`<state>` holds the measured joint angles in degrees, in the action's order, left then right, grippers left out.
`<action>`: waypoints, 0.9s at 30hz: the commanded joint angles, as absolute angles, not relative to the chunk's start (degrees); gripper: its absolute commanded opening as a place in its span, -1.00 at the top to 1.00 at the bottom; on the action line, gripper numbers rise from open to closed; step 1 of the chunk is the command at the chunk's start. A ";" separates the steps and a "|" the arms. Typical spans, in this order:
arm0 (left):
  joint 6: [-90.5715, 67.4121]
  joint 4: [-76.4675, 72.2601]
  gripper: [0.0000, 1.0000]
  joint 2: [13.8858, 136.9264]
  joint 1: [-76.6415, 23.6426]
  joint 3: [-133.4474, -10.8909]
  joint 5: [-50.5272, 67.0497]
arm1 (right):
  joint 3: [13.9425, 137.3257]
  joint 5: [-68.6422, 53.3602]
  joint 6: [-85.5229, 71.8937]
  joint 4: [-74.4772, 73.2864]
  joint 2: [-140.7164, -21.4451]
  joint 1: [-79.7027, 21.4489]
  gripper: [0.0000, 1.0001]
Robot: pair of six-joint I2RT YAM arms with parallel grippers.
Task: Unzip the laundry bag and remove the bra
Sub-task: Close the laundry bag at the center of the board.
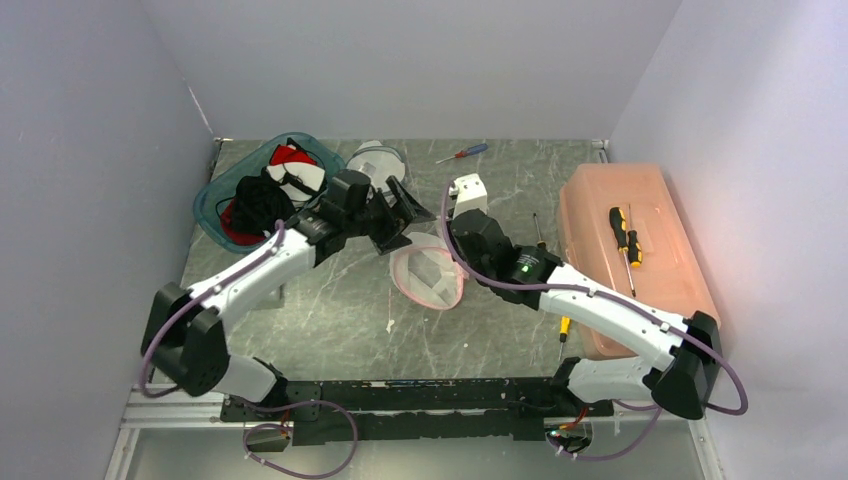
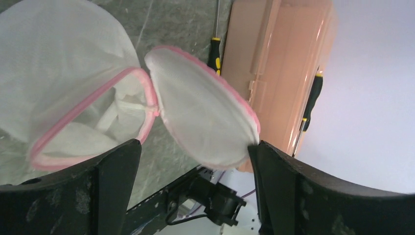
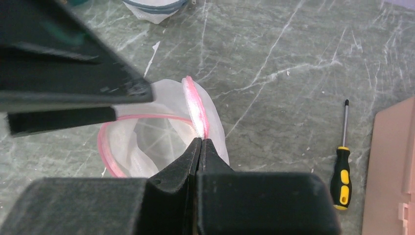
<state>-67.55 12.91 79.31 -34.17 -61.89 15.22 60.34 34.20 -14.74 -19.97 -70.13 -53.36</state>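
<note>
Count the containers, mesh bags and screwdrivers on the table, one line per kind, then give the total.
Containers: 2 (teal basket, salmon box)
Mesh bags: 2 (pink-trimmed bag, white bag)
Screwdrivers: 5 (red-blue screwdriver, two screwdrivers on the salmon box, two screwdrivers beside the salmon box)
Total: 9

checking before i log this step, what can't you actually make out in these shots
Bra: the left wrist view shows only pale folds through the laundry bag mesh; nothing identifiable.
Zipper pull: too small in every view.
Right fingers pinching the pink rim: hidden under the right wrist in the top view.
Teal bin contents: partly covered by the left arm in the top view.
</note>
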 commanded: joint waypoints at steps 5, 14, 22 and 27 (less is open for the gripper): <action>-73.99 11.03 -0.87 88.64 -34.08 -71.72 20.26 | 58.31 32.59 -10.85 -12.61 -66.46 -53.99 1.00; -73.42 11.57 -0.76 94.18 -35.41 -75.36 23.29 | 57.70 30.26 -8.90 -11.48 -66.56 -54.51 1.00; -71.47 9.80 0.25 92.60 -35.42 -72.63 23.28 | 58.10 26.92 -8.63 -12.43 -67.24 -55.00 1.00; -70.22 10.17 0.65 92.21 -35.18 -72.17 23.15 | 59.91 23.32 -10.24 -15.23 -67.63 -54.98 0.04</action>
